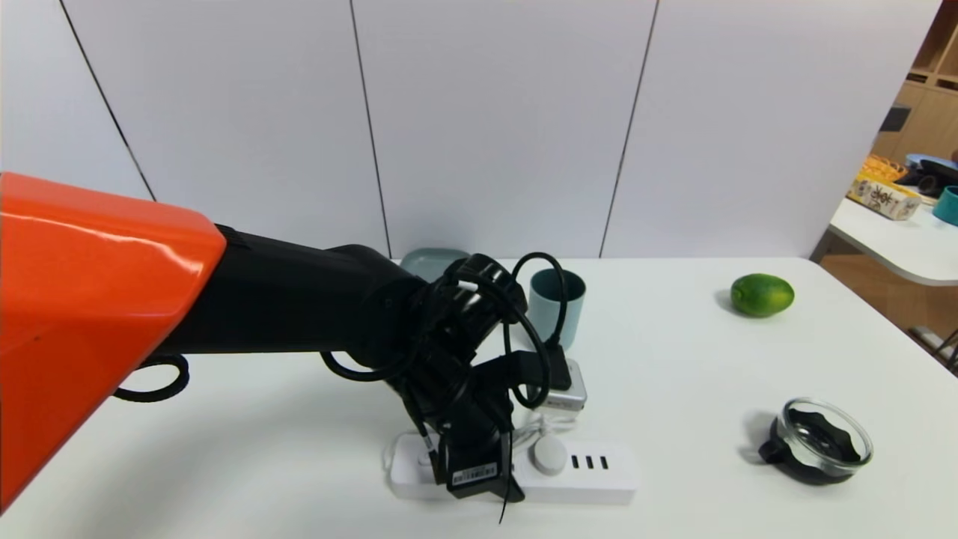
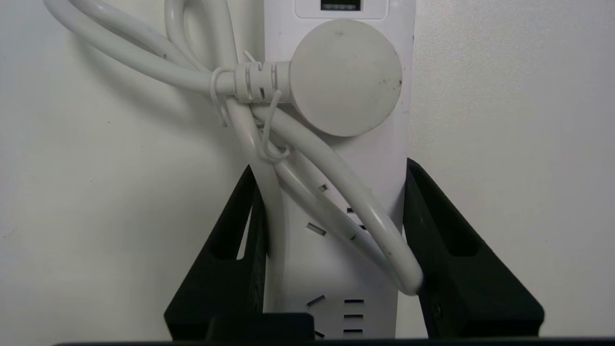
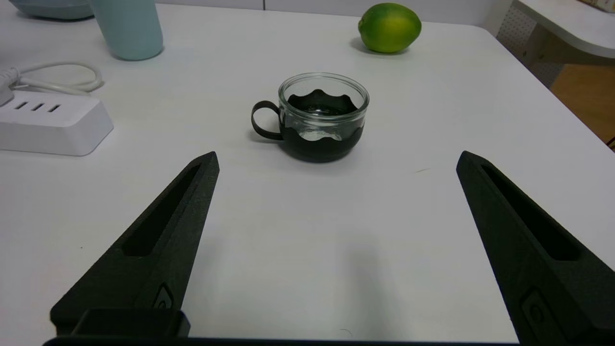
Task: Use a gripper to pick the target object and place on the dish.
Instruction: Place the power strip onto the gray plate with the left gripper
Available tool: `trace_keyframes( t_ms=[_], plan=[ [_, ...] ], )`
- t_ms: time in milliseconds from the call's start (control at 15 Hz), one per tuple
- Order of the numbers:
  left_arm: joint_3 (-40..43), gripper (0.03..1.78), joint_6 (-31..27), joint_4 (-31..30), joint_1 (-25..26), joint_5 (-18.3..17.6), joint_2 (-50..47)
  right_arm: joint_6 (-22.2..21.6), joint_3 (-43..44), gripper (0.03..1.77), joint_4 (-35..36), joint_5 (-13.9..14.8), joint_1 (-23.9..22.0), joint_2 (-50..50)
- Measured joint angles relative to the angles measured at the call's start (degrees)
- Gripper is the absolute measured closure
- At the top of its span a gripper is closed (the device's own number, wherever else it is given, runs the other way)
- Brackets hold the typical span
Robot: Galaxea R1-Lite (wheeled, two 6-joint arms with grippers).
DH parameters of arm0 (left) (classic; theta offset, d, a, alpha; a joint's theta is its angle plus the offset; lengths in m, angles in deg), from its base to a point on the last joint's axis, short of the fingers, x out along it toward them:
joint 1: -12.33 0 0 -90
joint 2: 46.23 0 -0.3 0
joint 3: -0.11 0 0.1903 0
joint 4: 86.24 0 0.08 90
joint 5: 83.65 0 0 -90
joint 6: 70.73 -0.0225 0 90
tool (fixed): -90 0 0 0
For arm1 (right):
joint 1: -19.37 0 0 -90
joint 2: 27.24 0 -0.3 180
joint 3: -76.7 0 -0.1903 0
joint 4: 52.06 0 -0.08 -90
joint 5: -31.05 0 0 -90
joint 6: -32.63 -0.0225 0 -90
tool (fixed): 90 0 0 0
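The long white power strip (image 1: 591, 468) lies flat near the table's front edge, its round plug (image 1: 548, 454) and bundled cord resting on top. My left gripper (image 1: 479, 479) reaches down over the strip's left half. In the left wrist view its fingers (image 2: 435, 240) press both long sides of the power strip (image 2: 307, 269), with a cord loop (image 2: 365, 211) caught between them, so the left gripper (image 2: 330, 164) is shut on it. The grey-blue dish (image 1: 432, 262) sits at the table's back, mostly hidden behind the arm. My right gripper (image 3: 336, 161) hovers open over bare table.
A blue-grey cup (image 1: 557, 303) stands just behind the left wrist, next to the dish. A lime (image 1: 762, 294) lies at the back right. The glass bowl with a black base (image 1: 823, 440) sits at the front right. A second table (image 1: 898, 239) stands beyond the right edge.
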Motion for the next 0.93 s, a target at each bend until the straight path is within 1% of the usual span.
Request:
trace_keyframes(
  t_ms=[200, 467, 733, 933],
  plan=[
    [0.0, 0.97, 0.5, 1.4, 0.3, 0.4, -2.0, 0.0, 0.0, 0.09, 0.0, 0.0, 0.0, 0.0],
    [0.0, 0.97, 0.3, 2.6, 2.9, 2.8, -6.3, 0.0, 0.0, 0.09, 0.0, 0.0, 0.0, 0.0],
    [-0.1, 0.97, -0.1, 3.3, 8.2, 3.6, -9.3, 0.0, 0.0, 0.09, 0.0, 0.0, 0.0, 0.0],
    [-1.3, 0.97, -1.7, 3.0, 13.6, 4.5, -9.9, 0.0, 0.0, 0.09, 0.0, 0.0, 0.0, 0.0]
  ],
)
